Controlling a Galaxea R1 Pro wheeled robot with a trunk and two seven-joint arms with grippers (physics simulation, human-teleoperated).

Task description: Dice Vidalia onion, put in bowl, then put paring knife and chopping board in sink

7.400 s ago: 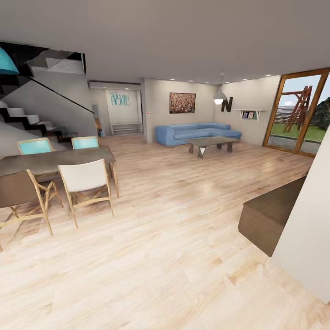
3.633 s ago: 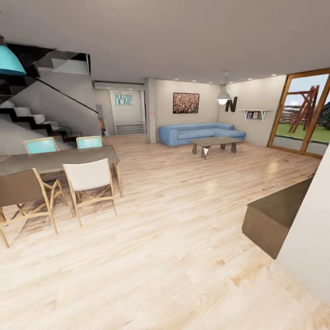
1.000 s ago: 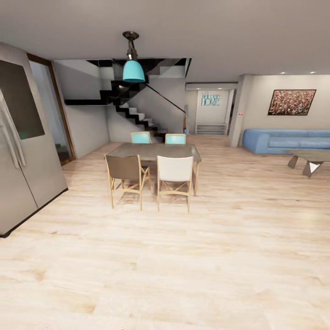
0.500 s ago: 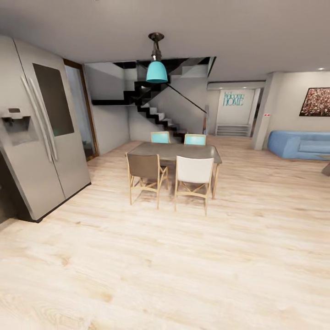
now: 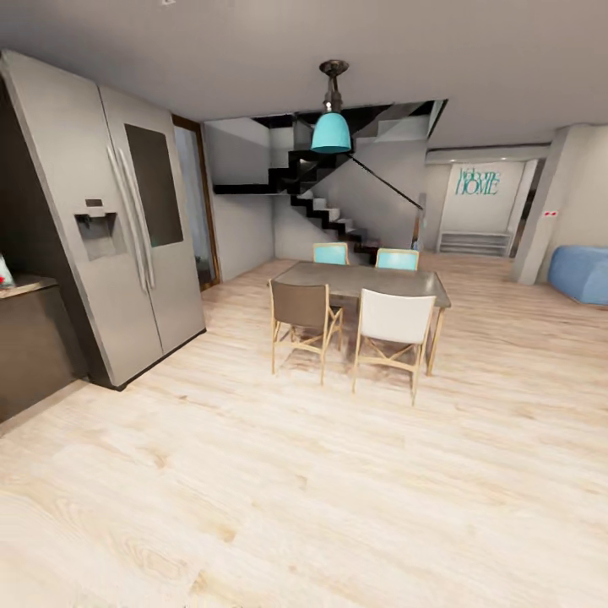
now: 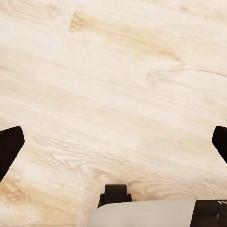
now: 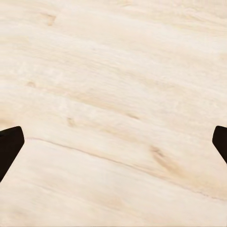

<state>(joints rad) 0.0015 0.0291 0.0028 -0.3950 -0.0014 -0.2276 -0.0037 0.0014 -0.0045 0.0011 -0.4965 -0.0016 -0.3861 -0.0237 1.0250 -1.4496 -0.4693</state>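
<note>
- Head view: light wooden plank floor [image 5: 338, 490] runs from the near edge back to the far walls.
- A tall grey double-door refrigerator [image 5: 118, 228] stands at the left, with a dispenser recess [image 5: 95, 232] in its left door and a dark panel on its right door.
- Just left of the refrigerator, a dark cabinet with a flat top [image 5: 29, 338] sits at the picture's left edge; a small item on its top is cut off by the frame and cannot be identified.
- A grey-topped dining table [image 5: 371, 280] stands near mid-room, with four chairs around it: a brown-backed chair [image 5: 301, 314] and a white-backed chair [image 5: 394, 325] on the near side, two turquoise-backed chairs [image 5: 365, 256] on the far side.
- A turquoise pendant lamp [image 5: 331, 131] hangs from the ceiling above the table.
- Behind the table, a black-and-white staircase [image 5: 338, 211] rises toward the upper left.
- On the far wall, turquoise lettering reading "HOME" [image 5: 478, 181] is visible; the end of a blue sofa [image 5: 583, 274] shows at the right edge.
- Task items: the onion, sink, board, knife and bowl cannot be located from these views.
- Left wrist view: left gripper [image 6: 113, 142] faces the plank floor; the two dark fingertips sit at opposite picture edges, spread wide, with nothing between them. Part of the robot's grey-and-black body [image 6: 146, 213] shows at one edge.
- Right wrist view: right gripper [image 7: 113, 144] likewise faces the floor, fingertips wide apart and holding nothing.
</note>
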